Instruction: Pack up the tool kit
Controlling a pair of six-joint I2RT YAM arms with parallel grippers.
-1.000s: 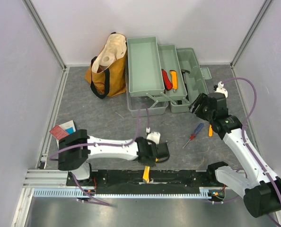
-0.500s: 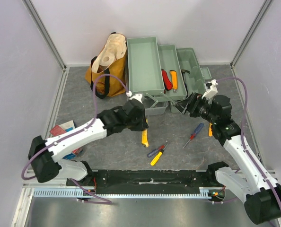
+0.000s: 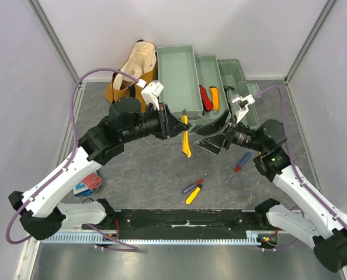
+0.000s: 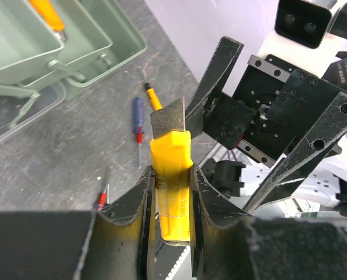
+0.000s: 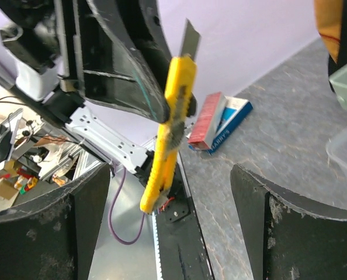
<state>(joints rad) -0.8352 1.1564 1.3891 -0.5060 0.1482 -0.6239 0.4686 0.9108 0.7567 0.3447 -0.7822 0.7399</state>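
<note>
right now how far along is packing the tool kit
Early. A few tools already lie in the open toolbox. The left gripper holds a yellow knife, blade out, before the open right gripper. Several screwdrivers lie loose on the table.

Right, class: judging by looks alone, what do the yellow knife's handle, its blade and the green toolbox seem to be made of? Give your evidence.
The knife handle looks like moulded plastic: uniform bright yellow, slight sheen. The blade is probably steel: thin, flat, dull grey. The toolbox seems plastic too: matte pale grey-green with rounded moulded tray walls.
</note>
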